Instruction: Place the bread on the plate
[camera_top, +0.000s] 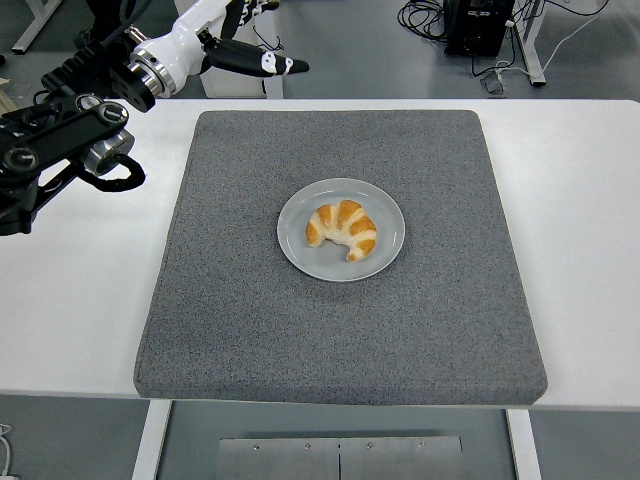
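A golden croissant (343, 229) lies in the middle of a round grey plate (387, 211), which sits on a dark grey mat (340, 330) on the white table. My left hand (236, 35) is white with black fingertips. It is high at the picture's top left, beyond the mat's far left corner, well apart from the plate. Its fingers are spread and hold nothing. Part of the hand is cut off by the top edge. The right arm is not in view.
My black left forearm (60, 135) hangs over the table's left side. Beyond the table's far edge are table legs (262, 30), cables and a black box (480, 22) on the floor, and a person's legs (110, 15) at the top left.
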